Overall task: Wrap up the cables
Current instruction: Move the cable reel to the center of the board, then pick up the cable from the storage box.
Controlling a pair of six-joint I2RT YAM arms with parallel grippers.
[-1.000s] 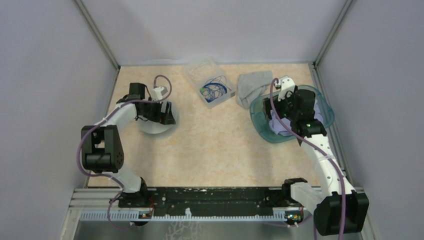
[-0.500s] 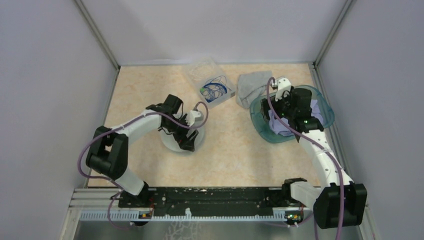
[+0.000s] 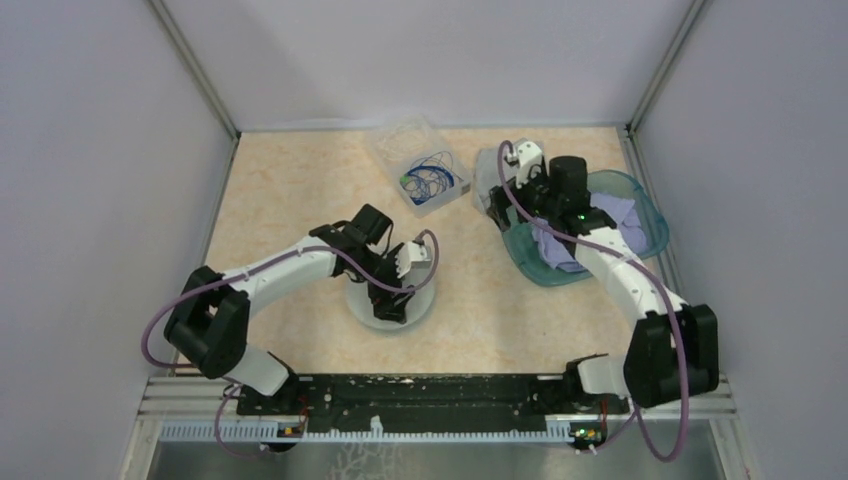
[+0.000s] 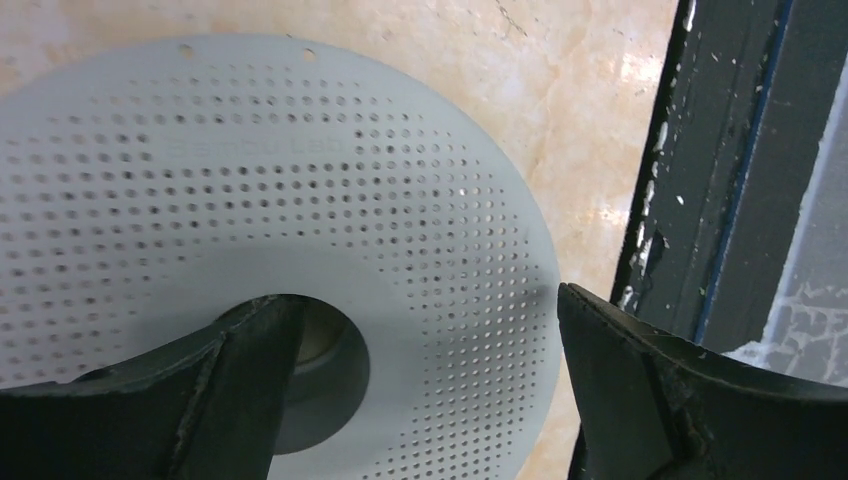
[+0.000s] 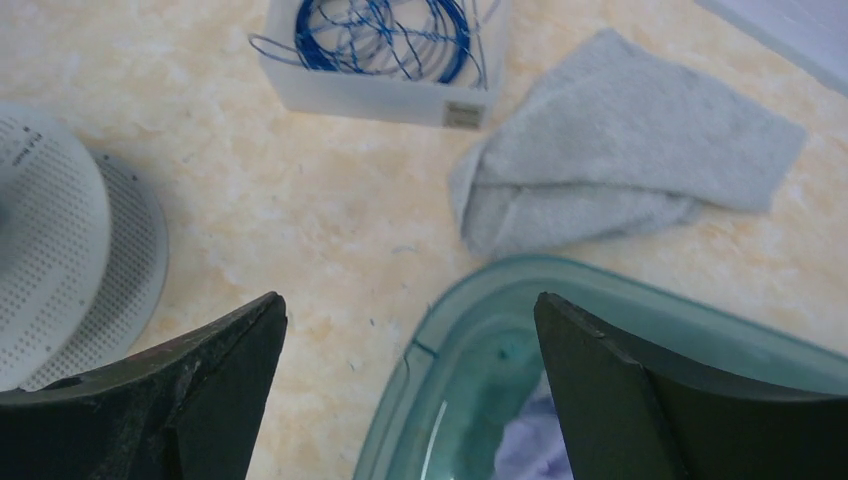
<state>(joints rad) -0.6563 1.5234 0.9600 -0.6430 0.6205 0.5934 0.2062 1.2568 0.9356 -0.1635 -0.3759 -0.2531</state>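
Note:
The pale grey perforated spool (image 3: 422, 308) (image 4: 300, 170) lies flat at the table's middle front. My left gripper (image 3: 390, 298) (image 4: 422, 297) stands over it with its jaws wide. One finger sits in the hub hole and the other just outside the flange's rim. My right gripper (image 3: 505, 200) (image 5: 410, 310) hangs open and empty above the left rim of the teal tub (image 5: 470, 300). A short thin dark strand (image 5: 418, 347) crosses that rim. I cannot tell whether it belongs to the cables. No other dark grey wire shows.
A clear box (image 3: 432, 180) with a coil of blue wire (image 5: 380, 40) stands at the back middle. A grey cloth (image 5: 620, 150) lies beside the teal tub (image 3: 640, 215), which holds a purple cloth (image 3: 612, 212). The black rail (image 4: 720, 150) runs close to the spool's near side.
The spool has travelled with my left gripper from the back left to the middle front. My right gripper has swung left from over the tub to its left rim.

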